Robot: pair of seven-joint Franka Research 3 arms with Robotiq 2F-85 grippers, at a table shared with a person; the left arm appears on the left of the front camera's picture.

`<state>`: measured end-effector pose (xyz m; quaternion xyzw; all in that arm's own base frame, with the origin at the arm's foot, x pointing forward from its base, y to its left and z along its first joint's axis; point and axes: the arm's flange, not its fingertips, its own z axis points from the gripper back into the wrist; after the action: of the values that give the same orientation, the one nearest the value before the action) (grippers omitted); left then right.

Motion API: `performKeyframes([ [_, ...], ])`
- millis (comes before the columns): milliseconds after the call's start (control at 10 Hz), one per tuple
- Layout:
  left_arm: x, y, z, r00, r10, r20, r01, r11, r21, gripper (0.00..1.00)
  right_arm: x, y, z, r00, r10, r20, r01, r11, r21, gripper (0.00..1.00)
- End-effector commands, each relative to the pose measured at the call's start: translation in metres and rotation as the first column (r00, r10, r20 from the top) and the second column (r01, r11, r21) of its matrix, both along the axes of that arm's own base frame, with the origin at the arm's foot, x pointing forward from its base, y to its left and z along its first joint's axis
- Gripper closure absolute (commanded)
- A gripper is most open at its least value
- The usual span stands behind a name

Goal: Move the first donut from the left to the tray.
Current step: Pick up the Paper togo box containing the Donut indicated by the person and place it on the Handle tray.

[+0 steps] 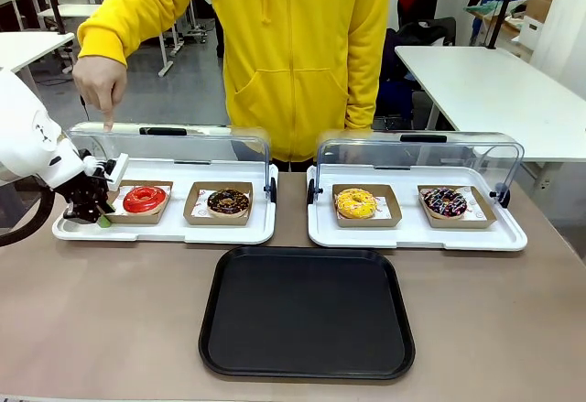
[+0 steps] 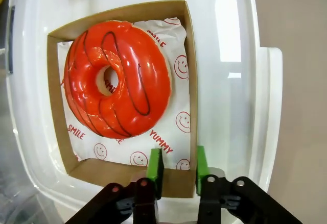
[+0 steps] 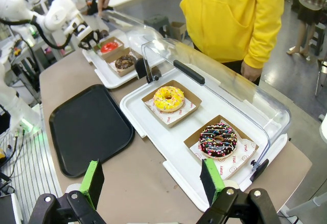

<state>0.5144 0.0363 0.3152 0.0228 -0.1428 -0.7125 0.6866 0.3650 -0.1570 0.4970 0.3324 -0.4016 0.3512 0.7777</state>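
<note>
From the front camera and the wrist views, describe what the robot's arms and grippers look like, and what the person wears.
The left arm is glossy white with rounded links and a black cable looping beneath. The left gripper and right gripper are black with bright green pads and small silver screws at the knuckles. The person wears a yellow hoodie with long sleeves and a front pocket.

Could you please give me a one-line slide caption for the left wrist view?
Left tool closing on the brown cardboard holder of the glossy red-iced ring donut.

Right gripper point(image 3: 153, 182) fingers spread wide above table edge; black tray point(image 3: 89, 127) beside yellow-iced donut point(image 3: 168, 98).
</note>
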Motion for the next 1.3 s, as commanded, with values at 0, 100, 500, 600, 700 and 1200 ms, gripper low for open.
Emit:
performKeyframes([
  [0,0.001,-0.001,0.002,1.0,0.007,-0.021,-0.007,1.0,0.012,1.0,0.002,0.0,0.001,1.0,0.009,0.029,-0.01,1.0,0.009,0.0],
  [100,0.001,-0.001,0.002,0.999,0.017,-0.027,-0.017,1.0,0.016,1.0,0.002,0.0,0.001,1.0,0.009,0.029,-0.01,1.0,0.009,0.0],
  [500,-0.001,0.0,-0.001,1.0,0.01,-0.015,-0.01,1.0,0.0,1.0,0.002,0.0,0.001,1.0,0.009,0.029,-0.01,1.0,0.009,0.0],
  [600,-0.001,0.0,-0.001,1.0,0.01,-0.015,-0.01,1.0,0.0,1.0,0.002,0.0,0.001,1.0,0.009,0.029,-0.01,1.0,0.009,0.0],
  [700,-0.001,0.0,-0.001,1.0,0.01,-0.015,-0.01,1.0,0.0,1.0,0.002,0.0,0.001,1.0,0.009,0.029,-0.01,1.0,0.009,0.0],
  [1200,-0.028,-0.01,0.058,0.987,0.108,0.118,-0.104,0.994,-0.032,0.98,0.002,0.0,0.001,1.0,0.009,0.029,-0.01,1.0,0.009,0.0],
])
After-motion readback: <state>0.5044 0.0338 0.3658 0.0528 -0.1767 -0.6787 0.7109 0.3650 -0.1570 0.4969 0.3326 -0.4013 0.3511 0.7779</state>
